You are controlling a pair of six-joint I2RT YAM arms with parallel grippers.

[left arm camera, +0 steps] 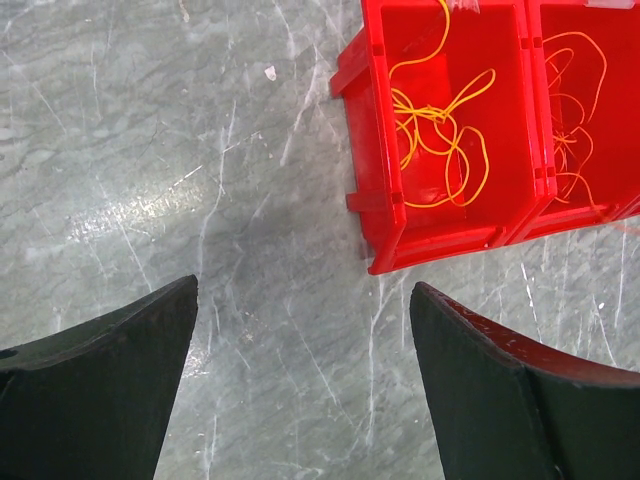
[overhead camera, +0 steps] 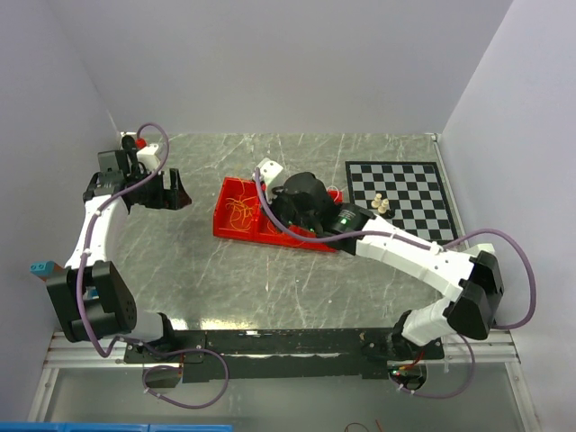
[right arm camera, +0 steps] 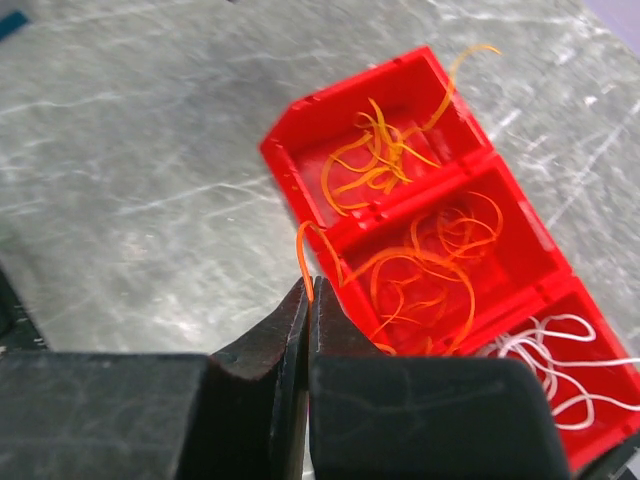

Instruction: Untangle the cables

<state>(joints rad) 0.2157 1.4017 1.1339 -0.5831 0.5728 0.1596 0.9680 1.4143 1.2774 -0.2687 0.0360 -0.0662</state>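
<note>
The right tool (right arm camera: 308, 296) has its jaws fully closed, pinching one orange strand (right arm camera: 302, 250) at the fingertips. The strand arcs up from the tips and over the near wall of the red tray (right arm camera: 300, 195) into the middle compartment, where the other orange cables (right arm camera: 430, 265) lie. The yellow cables (right arm camera: 375, 160) occupy the end compartment beyond; the white cables (right arm camera: 545, 345) occupy the opposite end compartment. The left tool (left arm camera: 305, 295) has its jaws wide apart and holds nothing. It hangs above bare tabletop (left arm camera: 150, 150), beside the tray's yellow-cable end and not touching it.
</note>
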